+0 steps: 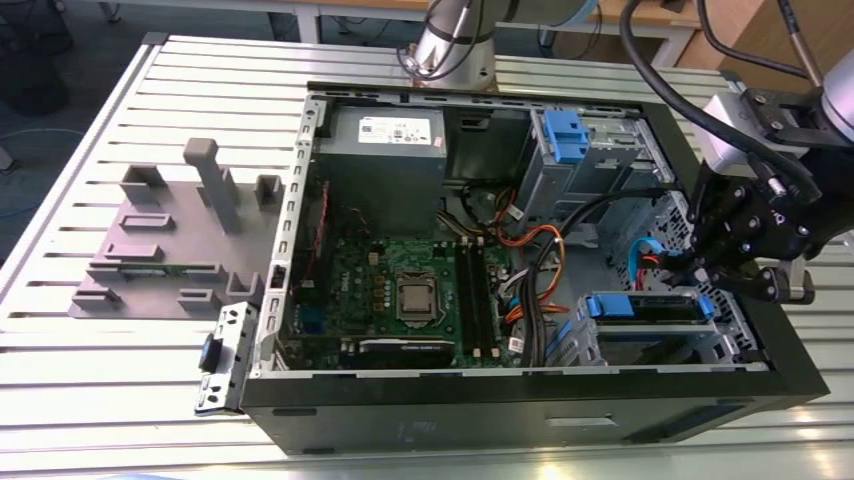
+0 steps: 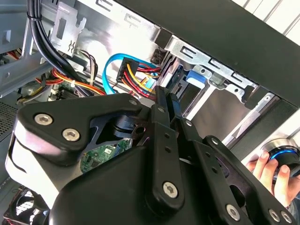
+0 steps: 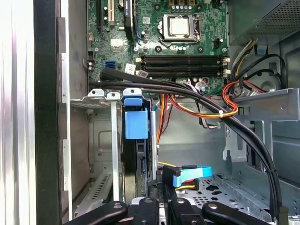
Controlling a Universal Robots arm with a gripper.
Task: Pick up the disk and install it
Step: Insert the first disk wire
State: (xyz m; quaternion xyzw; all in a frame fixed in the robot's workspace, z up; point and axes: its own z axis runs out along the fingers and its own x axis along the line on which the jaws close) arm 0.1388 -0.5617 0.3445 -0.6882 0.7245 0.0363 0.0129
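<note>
disk (image 3: 137, 154) seated edge-on in drive bay (image 3: 101, 140), gripper (image 3: 161, 206) adjacent.

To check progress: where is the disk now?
In the exterior view, the disk sits in the drive bay at the computer case's right front corner, just below the gripper.

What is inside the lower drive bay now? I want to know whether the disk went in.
The disk with its blue rails sits in the drive bay, the gripper close above it. The bay walls cover how deep it sits.
</note>
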